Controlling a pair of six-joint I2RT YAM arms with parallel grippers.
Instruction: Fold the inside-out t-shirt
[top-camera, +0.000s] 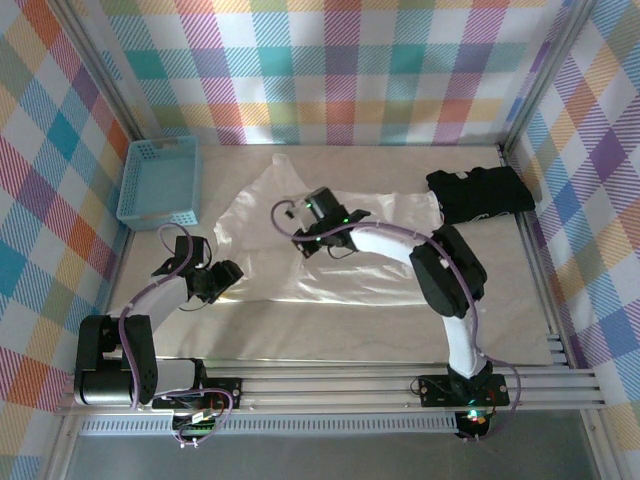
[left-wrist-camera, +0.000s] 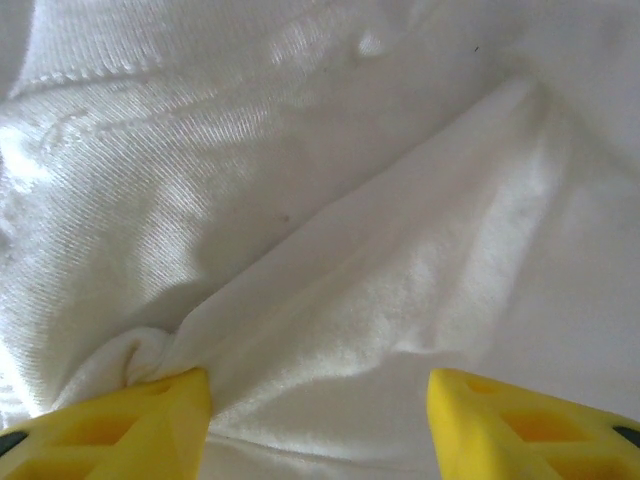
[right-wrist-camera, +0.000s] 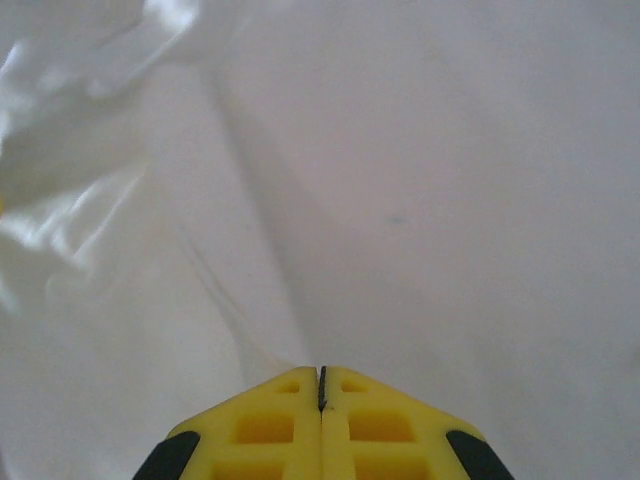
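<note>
The inside-out t-shirt (top-camera: 340, 262) is white and lies spread and wrinkled across the middle of the table. My left gripper (top-camera: 226, 276) is at the shirt's left edge. Seen from the left wrist, it (left-wrist-camera: 320, 400) is open, its yellow fingers (left-wrist-camera: 140, 425) wide apart and pressed to the cloth (left-wrist-camera: 330, 200), with a soft ridge of fabric running between them. My right gripper (top-camera: 308, 238) is moving above the middle of the shirt. Its tips (right-wrist-camera: 321, 370) are closed together above the white cloth (right-wrist-camera: 430, 180), and creases run in to the tips.
A blue basket (top-camera: 160, 180) stands at the back left, beside the shirt. A black folded garment (top-camera: 480, 193) lies at the back right. Plaid walls close the table on three sides, and a metal rail (top-camera: 340, 385) runs along the near edge.
</note>
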